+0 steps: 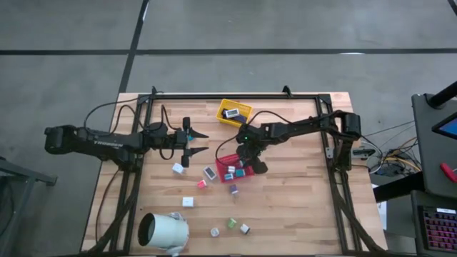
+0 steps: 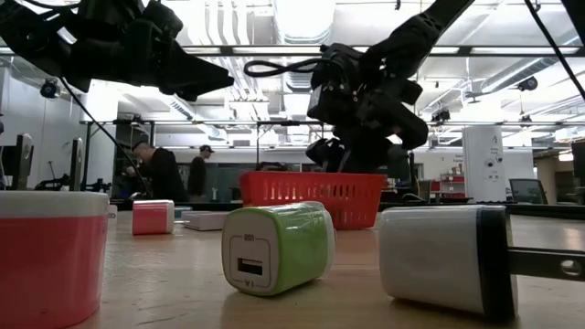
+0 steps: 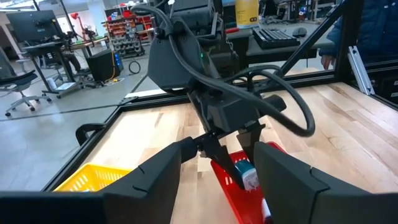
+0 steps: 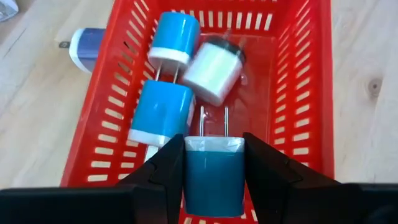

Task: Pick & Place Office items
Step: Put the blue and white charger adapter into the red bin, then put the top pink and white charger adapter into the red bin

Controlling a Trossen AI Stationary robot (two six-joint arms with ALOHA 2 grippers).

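While the right gripper (image 4: 211, 180) hung over the red tray (image 4: 298, 93) near the bench's middle, its fingers were clamped on a teal charger (image 4: 212, 177), prongs pointing away. Below it in the tray lay two blue-and-white chargers (image 4: 163, 112) and one white charger (image 4: 211, 71); a navy-and-white piece (image 4: 84, 45) sat on the bench (image 1: 285, 207) just outside the tray wall. Toward the bench's near edge, a green charger (image 2: 274, 247) and a white cylinder (image 1: 166, 232) lay on their sides. The left gripper (image 1: 200, 143), fingers apart and empty, hovered left of the tray. One yellow tray (image 1: 234, 112) stood by the far edge.
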